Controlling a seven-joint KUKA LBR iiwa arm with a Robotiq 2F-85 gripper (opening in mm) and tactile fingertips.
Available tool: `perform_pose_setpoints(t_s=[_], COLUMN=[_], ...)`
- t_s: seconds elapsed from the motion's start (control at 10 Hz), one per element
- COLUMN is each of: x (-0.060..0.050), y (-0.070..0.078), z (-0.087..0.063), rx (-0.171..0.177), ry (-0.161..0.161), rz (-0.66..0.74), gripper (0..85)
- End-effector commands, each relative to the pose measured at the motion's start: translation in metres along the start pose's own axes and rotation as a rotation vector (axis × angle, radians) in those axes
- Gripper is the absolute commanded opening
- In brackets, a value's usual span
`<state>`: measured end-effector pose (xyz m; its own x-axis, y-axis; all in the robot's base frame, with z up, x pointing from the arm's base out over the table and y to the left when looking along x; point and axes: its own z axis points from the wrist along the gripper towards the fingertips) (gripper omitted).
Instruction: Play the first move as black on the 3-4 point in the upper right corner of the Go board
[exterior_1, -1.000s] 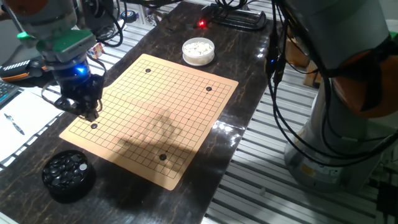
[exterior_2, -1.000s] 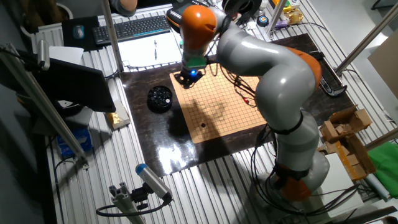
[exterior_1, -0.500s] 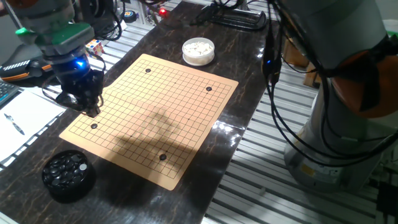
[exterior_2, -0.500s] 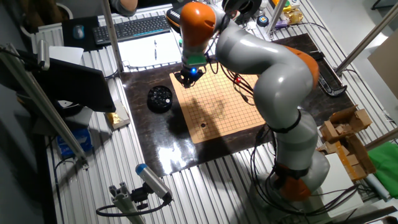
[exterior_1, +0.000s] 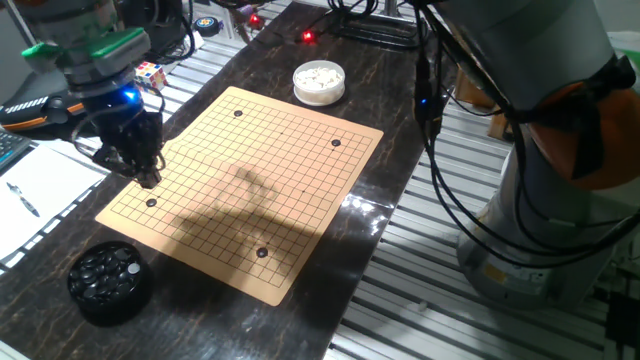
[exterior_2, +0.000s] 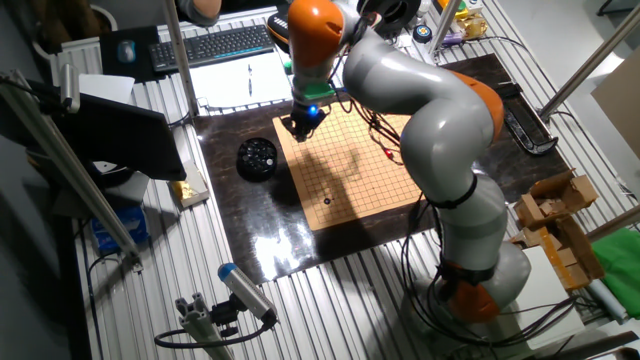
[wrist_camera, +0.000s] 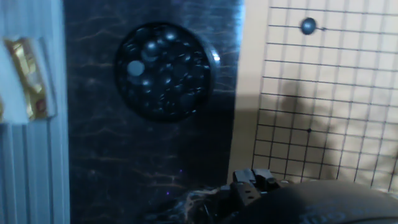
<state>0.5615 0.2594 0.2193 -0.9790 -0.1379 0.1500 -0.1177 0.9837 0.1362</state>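
Jaws, fully shut, hang over the tan gridded wooden Go board's (exterior_1: 250, 170) near-left edge, with the round black bowl of glossy black stones (exterior_1: 105, 280) just beyond that edge on the dark desk (exterior_1: 400, 120).

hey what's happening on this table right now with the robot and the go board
A robot arm holds its claw well above one edge of the Go board, on the side near the bowl of black stones. Four black stones already sit on the board, one near each corner, including one close to the claw. A bowl of white stones sits past the far edge. Whether the claw carries a stone can't be told.
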Motion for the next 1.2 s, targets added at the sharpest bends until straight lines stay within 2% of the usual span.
perform_pose_setpoints(t_s=[0.0,0.1,0.2,0.3,0.8,1.0,1.1], x=[0.0,-0.003,-0.007,-0.013,-0.036,-0.045,-0.05], y=[0.0,0.009,0.021,0.032,0.075,0.087,0.086], z=[0.0,0.005,0.012,0.022,0.067,0.089,0.096], rx=[0.006,0.009,-0.003,-0.033,-0.087,-0.097,-0.11], ry=[-0.01,-0.019,-0.022,-0.025,-0.093,-0.113,-0.116], rz=[0.014,0.036,0.061,0.092,0.277,0.338,0.36], gripper=[0.7,0.7,0.7,0.7,0.7,1.0,4.0])
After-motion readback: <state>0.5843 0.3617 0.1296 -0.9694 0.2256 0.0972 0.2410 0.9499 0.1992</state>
